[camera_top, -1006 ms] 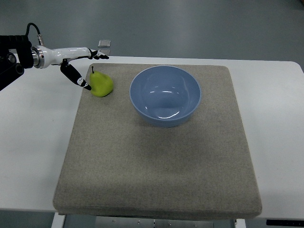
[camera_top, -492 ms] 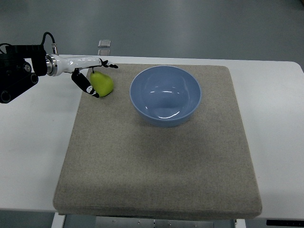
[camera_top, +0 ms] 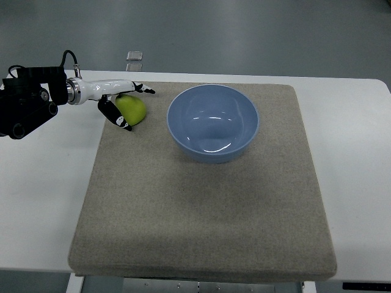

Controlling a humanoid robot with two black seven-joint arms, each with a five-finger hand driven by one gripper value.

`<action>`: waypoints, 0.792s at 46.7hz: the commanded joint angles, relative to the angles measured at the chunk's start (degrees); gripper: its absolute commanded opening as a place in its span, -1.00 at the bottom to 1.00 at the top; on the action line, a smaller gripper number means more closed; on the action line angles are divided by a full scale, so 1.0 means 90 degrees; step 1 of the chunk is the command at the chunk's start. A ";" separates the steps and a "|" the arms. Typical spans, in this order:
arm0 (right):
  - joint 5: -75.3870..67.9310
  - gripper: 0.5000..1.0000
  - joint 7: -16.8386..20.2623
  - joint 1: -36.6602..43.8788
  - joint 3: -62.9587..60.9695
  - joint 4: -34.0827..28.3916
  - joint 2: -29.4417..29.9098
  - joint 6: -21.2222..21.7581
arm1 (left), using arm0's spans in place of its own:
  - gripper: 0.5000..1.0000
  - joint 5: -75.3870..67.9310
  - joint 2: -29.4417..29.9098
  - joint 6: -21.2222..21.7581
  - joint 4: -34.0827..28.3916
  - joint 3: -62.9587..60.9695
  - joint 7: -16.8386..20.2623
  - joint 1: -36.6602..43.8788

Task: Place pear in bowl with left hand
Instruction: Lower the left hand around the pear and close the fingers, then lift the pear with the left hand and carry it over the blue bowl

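Left hand [camera_top: 120, 101] brackets the pear [camera_top: 132, 109], fingers either side.

Bright, even overhead light, sharp focus; soft glare inside the bowl [camera_top: 213, 144].

Yellow-green pear [camera_top: 133, 108], pale blue bowl [camera_top: 213, 122] — grey-beige mat [camera_top: 201, 201], white table [camera_top: 43, 183].

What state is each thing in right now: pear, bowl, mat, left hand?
pear: lying on the mat, left of the bowl, not in it.
bowl: upright, empty.
mat: flat on the white table.
left hand: fingers spread around the pear, above and beside it; no firm grasp visible.
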State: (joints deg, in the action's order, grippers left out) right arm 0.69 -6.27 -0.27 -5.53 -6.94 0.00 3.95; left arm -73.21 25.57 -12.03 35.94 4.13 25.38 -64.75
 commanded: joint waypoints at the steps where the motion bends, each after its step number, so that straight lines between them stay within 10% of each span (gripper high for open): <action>1: 0.0001 0.70 0.0004 0.0001 0.0000 0.0000 0.0000 0.0000 | 0.81 0.0000 0.0001 0.0155 0.0001 -0.0049 0.0002 0.0007; 17: 0.0001 0.70 0.0003 0.0001 0.0000 0.0000 0.0000 0.0000 | 0.04 0.0000 0.0001 0.0214 -0.0057 -0.0322 0.0002 -0.0012; 28: -0.0009 0.70 0.0004 0.0001 0.0000 0.0000 0.0000 0.0000 | -1.00 0.0009 0.0040 0.0224 -0.0126 -0.0342 0.0002 -0.0100; 37: 0.0001 0.70 0.0004 0.0001 0.0000 0.0000 0.0000 0.0000 | -1.00 0.0029 0.0235 0.0214 -0.0038 -0.0323 0.0002 -0.0246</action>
State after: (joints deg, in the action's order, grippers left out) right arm 0.70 -6.29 -0.26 -5.54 -6.94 0.00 3.96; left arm -73.01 26.81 -10.08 35.25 1.12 25.41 -66.77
